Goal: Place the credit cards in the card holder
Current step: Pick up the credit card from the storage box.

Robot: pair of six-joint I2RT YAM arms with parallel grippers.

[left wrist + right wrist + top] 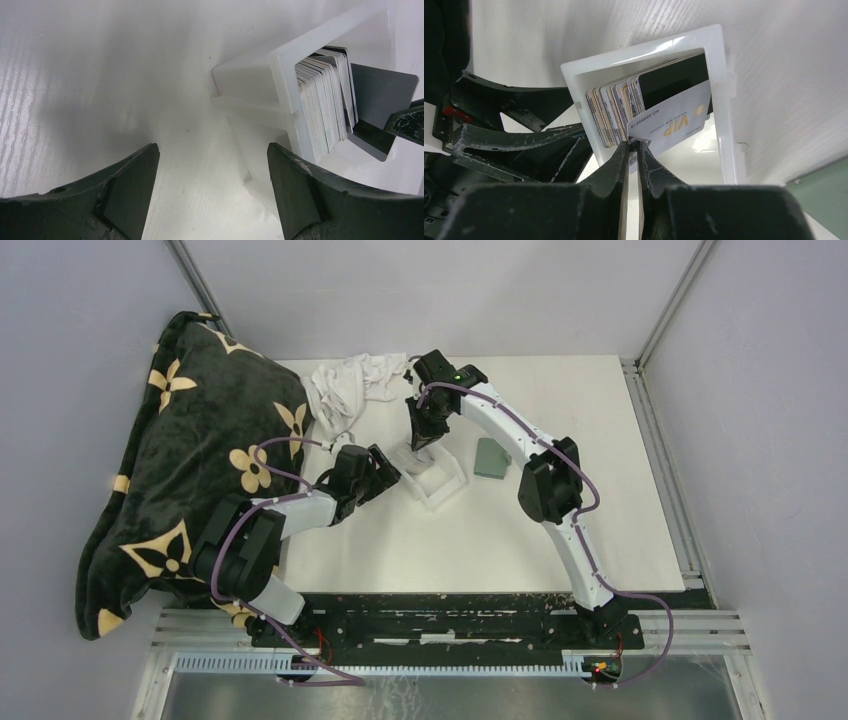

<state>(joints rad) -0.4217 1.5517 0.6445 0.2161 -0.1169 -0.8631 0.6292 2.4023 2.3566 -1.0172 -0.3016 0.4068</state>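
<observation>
A stack of credit cards (611,112) stands on edge in a white plastic tray (719,75) at mid-table. The end card (674,112), silvery with gold lettering, is tilted out of the stack. My right gripper (634,144) is shut on that card's lower corner. From the left wrist view the same card (382,95) shows grey beside the stack (322,105). The grey-green card holder (491,458) lies closed just right of the tray (432,478). My left gripper (212,150) is open just left of the tray, holding nothing.
A dark blanket with cream flower shapes (200,460) covers the table's left side. A crumpled white cloth (350,385) lies behind the tray. The right arm (540,480) arches over the table's right half.
</observation>
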